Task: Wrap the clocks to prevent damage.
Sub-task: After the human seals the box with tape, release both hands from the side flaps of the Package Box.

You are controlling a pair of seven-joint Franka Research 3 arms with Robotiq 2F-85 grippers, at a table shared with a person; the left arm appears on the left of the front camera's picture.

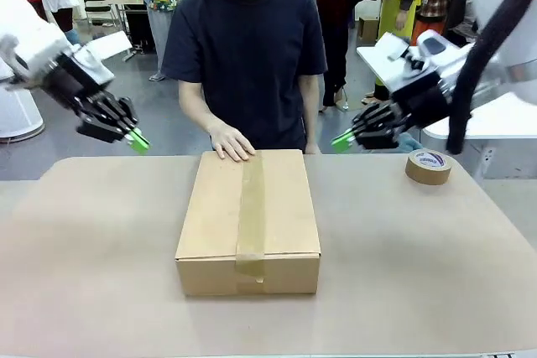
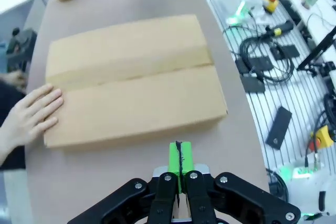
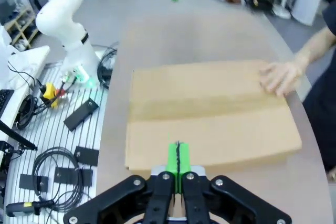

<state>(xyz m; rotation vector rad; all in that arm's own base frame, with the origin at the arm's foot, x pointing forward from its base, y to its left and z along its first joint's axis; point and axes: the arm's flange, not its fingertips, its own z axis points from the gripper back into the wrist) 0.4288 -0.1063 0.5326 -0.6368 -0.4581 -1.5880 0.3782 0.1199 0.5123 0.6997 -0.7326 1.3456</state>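
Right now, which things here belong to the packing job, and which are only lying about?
Job: box, taped shut, a person's hand on its far edge; tape roll.
Lying about: cables and small devices beside the table.

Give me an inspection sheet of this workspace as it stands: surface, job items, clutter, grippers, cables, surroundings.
Surface: tan table, bare around the box.
Job's things: closed cardboard box mid-table, tape strip along its top; a person's hand rests on its far edge. Bubble-wrapped clocks: nothing seen.
Clutter: brown tape roll lying flat, far right of the table.
Grippers: left gripper and right gripper both shut, empty, raised above the table either side of the person.
Cables: coiled black cables on the slatted bench beside the table.
Surroundings: person standing at the far side; other people and tables behind.
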